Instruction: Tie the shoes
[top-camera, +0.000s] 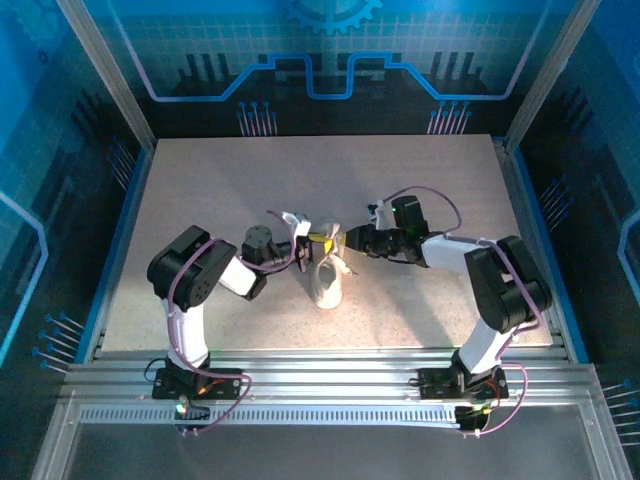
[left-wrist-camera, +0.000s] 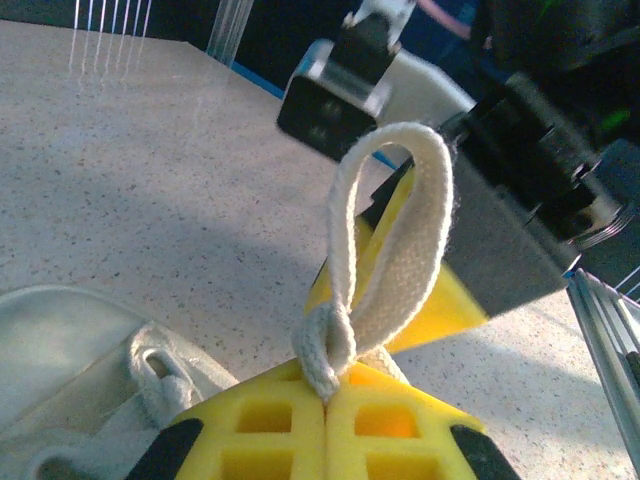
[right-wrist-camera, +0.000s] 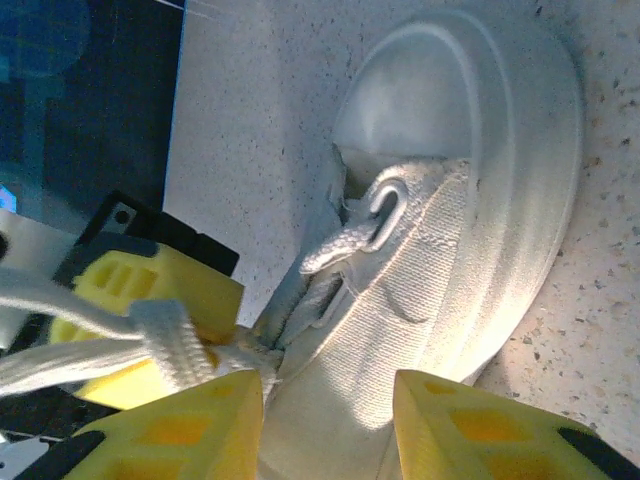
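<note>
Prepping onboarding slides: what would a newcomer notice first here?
First, the left gripper, shut on a long white lace loop that stands out past its tips, near the middle of the table. The right gripper faces it closely, its yellow fingers apart. Beside both lies the white sneaker.

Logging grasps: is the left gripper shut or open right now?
Shut. In the left wrist view the left gripper has its yellow fingers pressed together, pinching the base of an upright lace loop.
</note>
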